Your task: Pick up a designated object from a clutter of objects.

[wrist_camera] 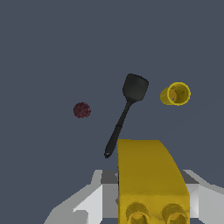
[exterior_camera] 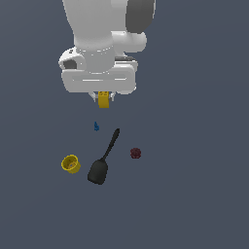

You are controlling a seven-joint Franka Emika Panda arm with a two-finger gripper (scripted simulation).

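1. The tool [exterior_camera: 103, 98] is clamped on the tiny yellow block [exterior_camera: 103, 100], upper centre of the exterior view.
2. Raised above the surface [exterior_camera: 194, 194], it clears the black spatula [exterior_camera: 103, 158] and yellow cup [exterior_camera: 71, 164].

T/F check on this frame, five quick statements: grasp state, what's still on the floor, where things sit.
1. The gripper is shut on the yellow block. True.
2. The yellow cup is held in the jaws. False: it lies on the floor, apart from the arm.
3. In the exterior view the red ball lies to the right of the black spatula. True.
4. The spatula's blade rests inside the cup. False: the two lie apart.
5. The blue piece sits on the floor near the spatula's handle tip. True.
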